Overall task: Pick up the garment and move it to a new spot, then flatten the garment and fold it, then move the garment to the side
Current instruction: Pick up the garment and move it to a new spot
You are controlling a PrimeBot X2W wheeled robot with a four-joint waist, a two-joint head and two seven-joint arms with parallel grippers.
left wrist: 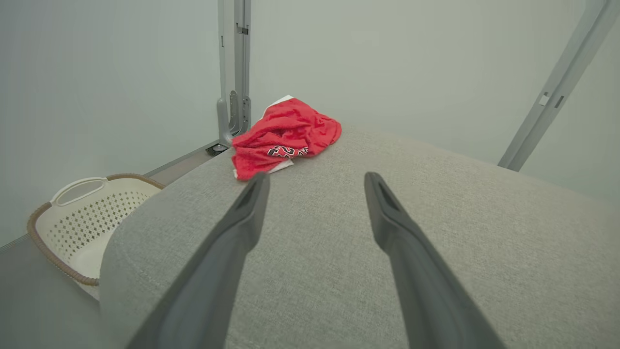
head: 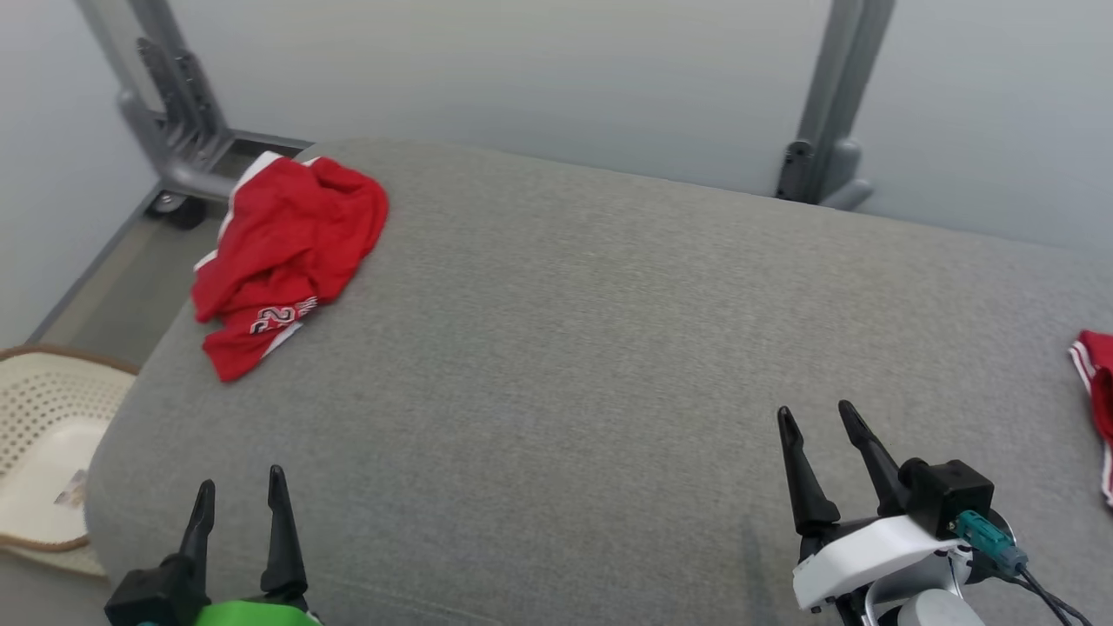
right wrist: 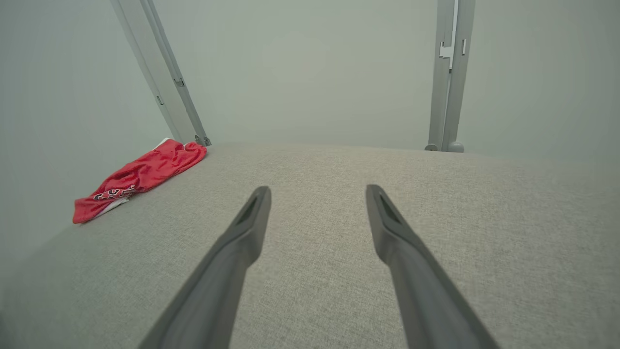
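A crumpled red garment (head: 287, 252) with white trim and a printed number lies on the far left corner of the grey cushioned surface (head: 609, 348). The left wrist view has this garment (left wrist: 283, 135) ahead of the fingers, and the right wrist view has the garment (right wrist: 138, 177) far to the left. My left gripper (head: 241, 493) hovers open at the near left edge, well short of the garment. Over the near right part, my right gripper (head: 816, 416) is open too, with nothing between its fingers.
A second red cloth with white trim (head: 1097, 391) lies at the right edge of the surface. A cream perforated laundry basket (head: 43, 435) stands on the floor to the left. Grey metal frame posts (head: 174, 113) rise behind the surface at both back corners.
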